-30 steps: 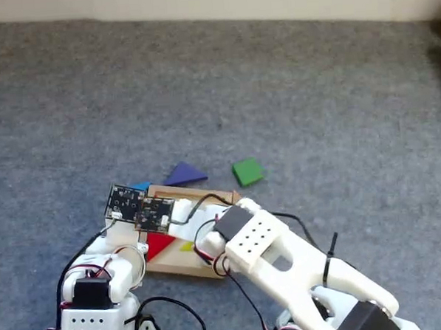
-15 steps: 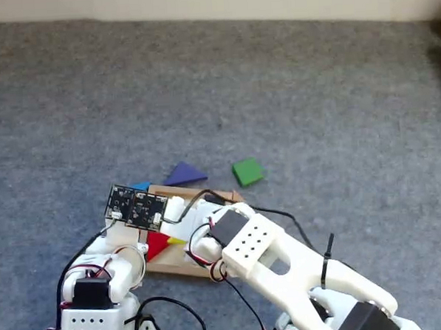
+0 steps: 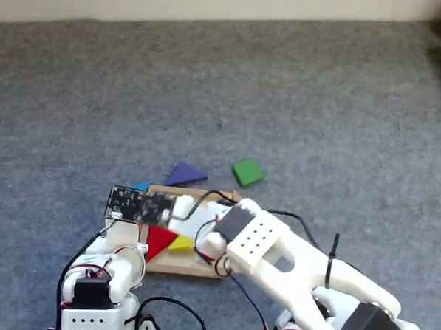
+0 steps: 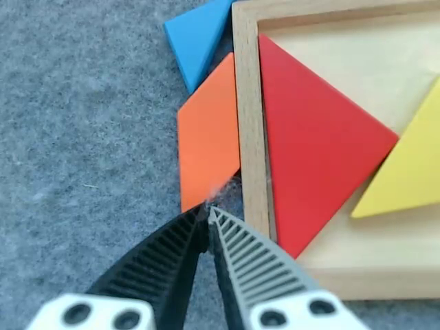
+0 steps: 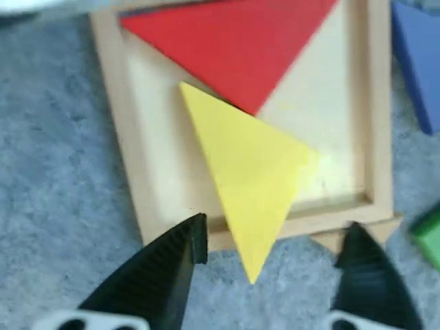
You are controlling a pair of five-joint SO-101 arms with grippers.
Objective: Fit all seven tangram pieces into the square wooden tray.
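Down at the tray's outer wall, the left gripper (image 4: 208, 218) has its jaws pressed together on nothing, with the tips at the near corner of the orange piece (image 4: 206, 151). That piece lies flat on the grey carpet (image 3: 313, 93), outside the wooden tray (image 4: 246, 103) and tight along its wall. A light blue piece (image 4: 196, 34) lies just past it by the tray's corner. Inside the tray, the red triangle (image 4: 309, 151) sits against the same wall and the yellow triangle (image 4: 405, 172) touches its edge.

The right gripper (image 5: 275, 251) hangs with its fingers spread wide, gripping nothing. One point of the yellow triangle pokes over the tray's wall between them. A dark blue triangle (image 3: 184, 173) lies on the carpet just beside the tray's far edge. A green square (image 3: 247, 172) lies near it, apart from the tray.
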